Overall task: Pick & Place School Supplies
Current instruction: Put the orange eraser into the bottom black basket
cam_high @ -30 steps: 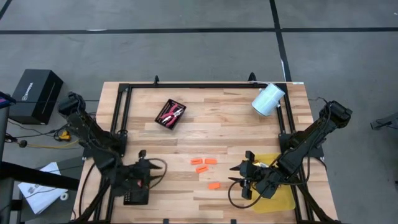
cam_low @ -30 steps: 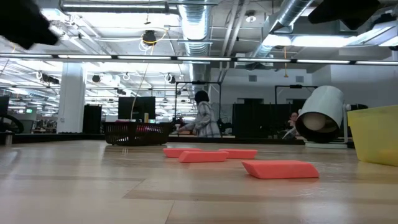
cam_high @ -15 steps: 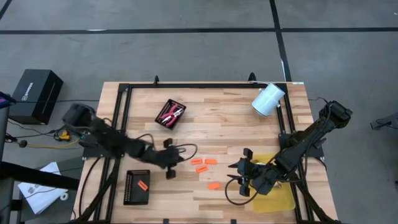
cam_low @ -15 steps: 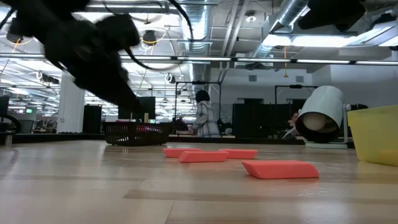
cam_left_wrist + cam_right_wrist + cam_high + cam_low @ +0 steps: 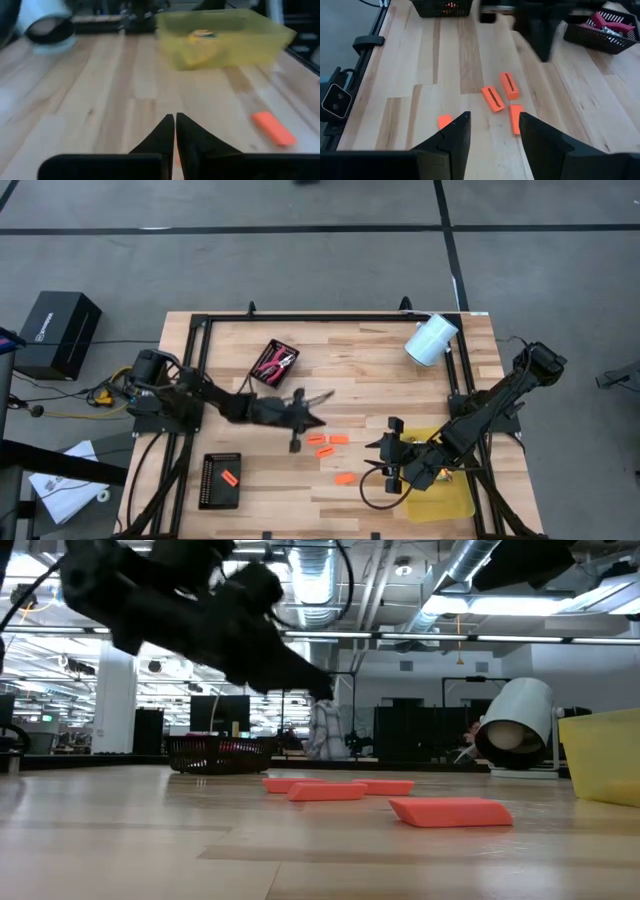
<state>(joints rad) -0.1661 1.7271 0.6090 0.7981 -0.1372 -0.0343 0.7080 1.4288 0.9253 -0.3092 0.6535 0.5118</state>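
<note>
Several orange stubby pieces [image 5: 326, 445] lie flat on the wood near the table's middle; the right wrist view shows them too [image 5: 492, 98]. My left gripper [image 5: 315, 412] hovers just left of them and points toward the table's right edge. It is shut and holds nothing [image 5: 175, 131]. My right gripper [image 5: 386, 461] stands open right of the pieces, with nothing between its fingers [image 5: 492, 132]. One orange piece [image 5: 229, 478] lies in the black mesh tray [image 5: 220, 492] at the near left. Red-handled tools [image 5: 272, 363] lie in a second black tray. A yellow crayon box [image 5: 202, 35] lies in the yellow bin [image 5: 225, 42].
A white lamp stands at the far right corner. The yellow bin [image 5: 450, 492] sits at the near right, under my right arm. A black frame [image 5: 330, 316] runs round the table's edge. A black box [image 5: 58, 332] stands on the floor at the left.
My left gripper has left the near-left mesh tray, swung toward the table's right and a little toward the far edge, and now hovers by the orange pieces. An orange piece now shows in that tray, where the gripper hid the spot a second ago.
</note>
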